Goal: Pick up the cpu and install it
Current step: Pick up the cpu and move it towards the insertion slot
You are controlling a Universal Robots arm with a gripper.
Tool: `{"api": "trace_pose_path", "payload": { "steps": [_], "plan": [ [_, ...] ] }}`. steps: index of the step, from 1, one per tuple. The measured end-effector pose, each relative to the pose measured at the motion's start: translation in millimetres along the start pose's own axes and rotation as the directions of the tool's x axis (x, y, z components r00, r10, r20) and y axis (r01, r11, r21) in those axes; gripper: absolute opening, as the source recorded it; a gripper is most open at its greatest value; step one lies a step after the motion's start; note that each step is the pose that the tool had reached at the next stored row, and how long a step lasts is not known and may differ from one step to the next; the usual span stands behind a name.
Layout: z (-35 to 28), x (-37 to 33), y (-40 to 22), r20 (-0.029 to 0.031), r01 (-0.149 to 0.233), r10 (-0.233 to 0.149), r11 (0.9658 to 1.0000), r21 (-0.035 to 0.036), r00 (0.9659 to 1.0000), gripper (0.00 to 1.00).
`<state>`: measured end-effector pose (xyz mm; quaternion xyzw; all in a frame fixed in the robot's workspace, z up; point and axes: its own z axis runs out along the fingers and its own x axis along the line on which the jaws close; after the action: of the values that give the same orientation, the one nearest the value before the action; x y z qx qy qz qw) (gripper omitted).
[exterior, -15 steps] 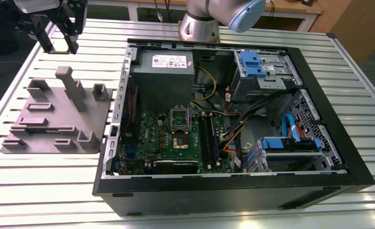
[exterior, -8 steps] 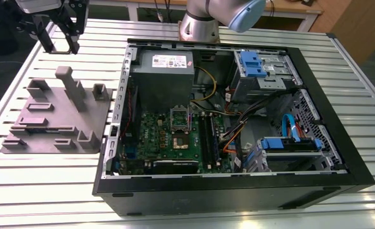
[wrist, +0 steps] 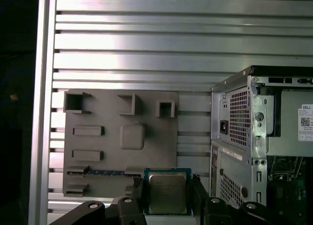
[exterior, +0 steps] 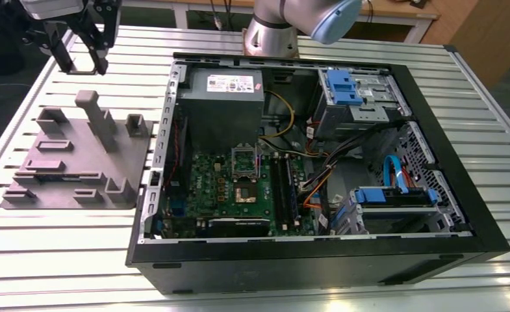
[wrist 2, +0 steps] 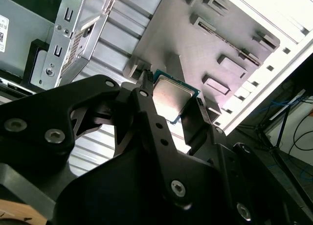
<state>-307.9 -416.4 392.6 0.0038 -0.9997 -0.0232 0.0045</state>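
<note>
Tool [wrist: 167,199] is clamped on the cpu [wrist: 167,188], one finger on each opposite edge, probably so that the flat chip sits level and its underside touches nothing. The cpu hangs over the grey tray [wrist: 146,117], lifted clear of it. It is small and square, with a silver-grey metal top and a thin green rim.

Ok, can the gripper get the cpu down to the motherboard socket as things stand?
Probably yes. The gripper holds the cpu over the grey tray. The case lies open side up, and the cables lie to the exterior view's right of the socket, not across it.
</note>
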Motion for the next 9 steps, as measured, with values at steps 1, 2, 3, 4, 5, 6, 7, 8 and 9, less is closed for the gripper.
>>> {"api": "trace_pose_path", "payload": {
  "steps": [1,2,3,4,5,6,7,8,9],
  "plan": [
    [-0.1,0.0,-1.1,-0.0001,0.000,0.000,1.0000,0.0001,1.0000,0.47],
    [-0.1,0.0,-2.0,-0.0001,0.000,0.000,1.0000,0.0000,1.0000,0.47],
    [-0.2,0.0,-2.9,-0.0001,0.000,0.000,1.0000,0.0000,1.0000,0.47],
    [-0.2,0.0,-3.6,-0.0001,0.000,0.000,1.0000,0.0001,1.0000,0.47],
    [-0.2,-0.3,-3.9,0.0000,0.000,0.000,1.0000,0.0000,1.0000,0.47],
    [-0.2,-1.1,-4.0,0.0000,0.000,0.000,1.0000,-0.0001,1.0000,0.47],
    [-0.2,-2.4,-4.1,0.0000,0.000,0.000,1.0000,0.0000,1.0000,0.47],
    [-0.2,-3.9,-4.1,0.0000,0.000,0.000,1.0000,0.0000,1.0000,0.47],
    [-0.2,-5.6,-4.1,0.0000,0.000,0.000,1.0000,0.0000,1.0000,0.47]
  ]
}}
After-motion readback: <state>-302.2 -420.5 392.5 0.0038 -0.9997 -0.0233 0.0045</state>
